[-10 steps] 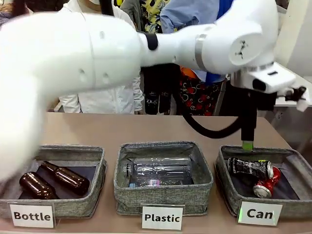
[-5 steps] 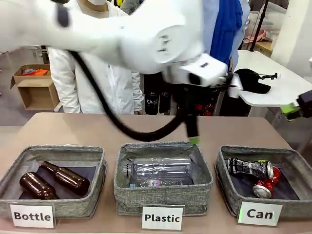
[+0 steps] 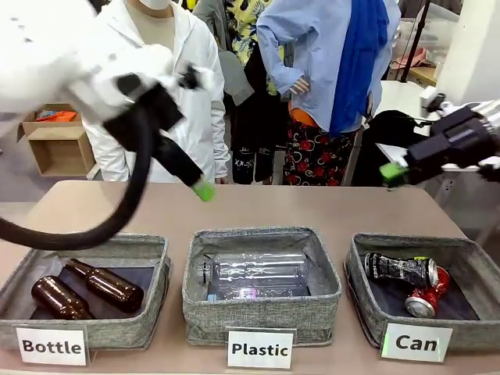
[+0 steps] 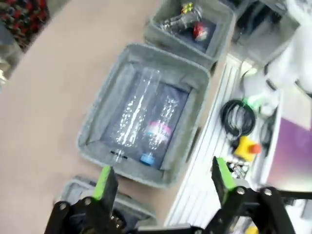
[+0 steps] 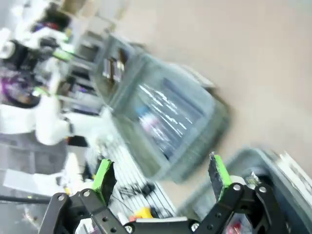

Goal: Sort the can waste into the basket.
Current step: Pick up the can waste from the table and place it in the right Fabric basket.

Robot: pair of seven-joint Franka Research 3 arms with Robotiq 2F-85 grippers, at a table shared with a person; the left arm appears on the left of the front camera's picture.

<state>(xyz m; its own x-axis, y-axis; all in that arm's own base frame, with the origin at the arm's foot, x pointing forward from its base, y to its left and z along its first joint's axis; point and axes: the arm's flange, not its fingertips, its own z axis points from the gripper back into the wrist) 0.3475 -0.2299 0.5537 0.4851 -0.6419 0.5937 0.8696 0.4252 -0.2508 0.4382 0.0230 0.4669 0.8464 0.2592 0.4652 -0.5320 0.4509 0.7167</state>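
Inside the basket (image 3: 366, 308) labelled "Can", both pieces of can waste are seen: the black can (image 3: 398, 268) lies toward the rear and the red can (image 3: 426, 298) in front of it, touching it. Left of that basket, a bin (image 3: 262, 308) with clear plastic bottles (image 3: 258, 274) is set on the worktop (image 3: 258, 207). Above and well left of the basket the left hand (image 4: 163, 176) is held, fingers apart and empty. Above the basket's right side the right hand (image 5: 161, 176) is raised, likewise spread and empty.

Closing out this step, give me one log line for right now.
red can, black can: in "Can" basket | left gripper: open, empty, above table | right gripper: open, empty, raised
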